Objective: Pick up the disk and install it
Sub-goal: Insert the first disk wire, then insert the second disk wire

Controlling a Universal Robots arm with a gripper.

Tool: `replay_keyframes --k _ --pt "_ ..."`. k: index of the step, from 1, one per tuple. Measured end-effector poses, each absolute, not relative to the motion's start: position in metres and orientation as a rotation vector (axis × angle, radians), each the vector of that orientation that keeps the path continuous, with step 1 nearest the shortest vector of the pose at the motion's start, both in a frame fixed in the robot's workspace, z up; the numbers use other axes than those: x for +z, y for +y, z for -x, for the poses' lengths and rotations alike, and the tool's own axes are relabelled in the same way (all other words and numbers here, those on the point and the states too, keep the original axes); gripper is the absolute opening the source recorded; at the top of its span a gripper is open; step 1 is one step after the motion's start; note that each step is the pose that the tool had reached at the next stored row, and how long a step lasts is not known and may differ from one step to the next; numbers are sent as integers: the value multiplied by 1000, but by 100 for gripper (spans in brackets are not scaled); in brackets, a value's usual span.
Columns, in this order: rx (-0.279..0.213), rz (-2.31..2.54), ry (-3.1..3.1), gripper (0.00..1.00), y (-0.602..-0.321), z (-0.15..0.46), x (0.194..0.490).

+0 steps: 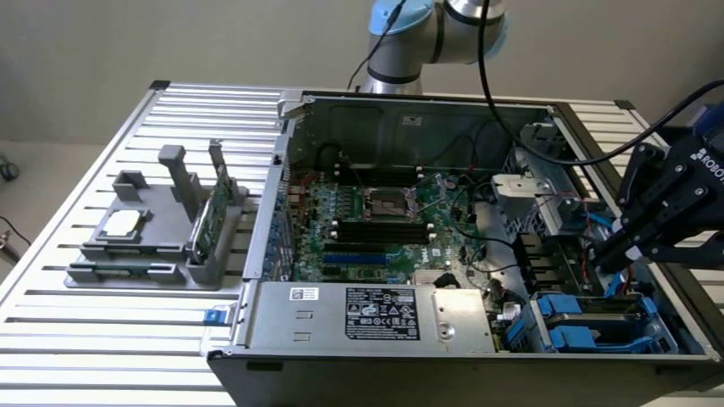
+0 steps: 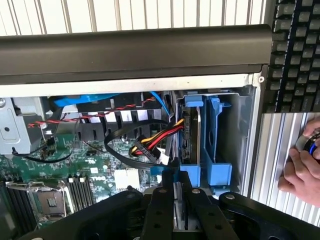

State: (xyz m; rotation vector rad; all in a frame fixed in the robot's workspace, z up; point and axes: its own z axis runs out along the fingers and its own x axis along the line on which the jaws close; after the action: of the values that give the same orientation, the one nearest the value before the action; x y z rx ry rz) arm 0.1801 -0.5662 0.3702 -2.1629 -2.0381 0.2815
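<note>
Slatted worktop, open computer case

Slatted metal worktop (image 1: 68, 339) carries an open computer case (image 1: 453, 110). At its near right corner, the claw (image 2: 181, 200) is nearly closed on the disk (image 2: 178, 197), upright beside the blue drive bay (image 2: 212, 145). A person's hand (image 2: 305, 165) rests nearby.

Even, soft light across the exterior view, no hard shadows anywhere. The slatted surface (image 1: 68, 339) reads bright, almost washed out at its near edge. Inside the computer case (image 1: 453, 212) it drops dim, the motherboard (image 1: 385, 220) sitting in shade under the walls. The dark arm at the exterior view's right goes soft, lettering smeared. On the wrist view, pale slats glare white beyond the case's black edge (image 2: 135, 50), which carries a dull sheen. The blue drive bay (image 2: 207, 140) stays crisp and saturated; the black end effector (image 2: 177, 210) up close is dark and blurred. A hand (image 2: 302, 167) at the frame's edge looks soft.
</note>
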Motion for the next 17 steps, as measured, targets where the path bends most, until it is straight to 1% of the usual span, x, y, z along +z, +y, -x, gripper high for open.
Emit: replay_keyframes --k 17 --pt "285 2147 -2058 16 -568 -178 357"
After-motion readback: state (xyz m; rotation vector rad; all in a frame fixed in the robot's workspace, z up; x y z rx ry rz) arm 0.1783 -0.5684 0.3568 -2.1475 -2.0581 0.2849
